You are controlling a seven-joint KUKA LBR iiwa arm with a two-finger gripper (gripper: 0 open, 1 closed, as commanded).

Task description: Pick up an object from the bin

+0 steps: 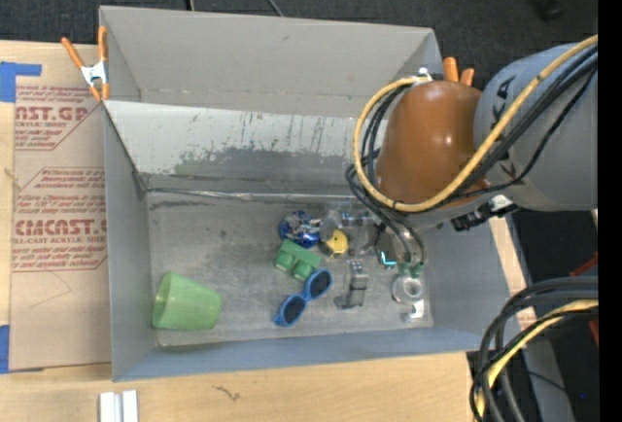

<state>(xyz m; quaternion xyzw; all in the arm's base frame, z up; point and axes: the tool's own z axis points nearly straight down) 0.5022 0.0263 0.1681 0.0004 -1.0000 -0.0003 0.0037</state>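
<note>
Just beside the hand (355, 286), blue sunglasses (301, 299), lying flat.

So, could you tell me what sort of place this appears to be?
Probably a robotics lab: a cabled robot arm reaches into a grey metal bin of small loose things, such as a green cup and blue sunglasses.

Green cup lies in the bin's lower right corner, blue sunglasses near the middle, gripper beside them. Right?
No. The camera view shows the green cup in the bin's lower left corner, not the right. The blue sunglasses are near the middle, with the gripper beside them.
</note>
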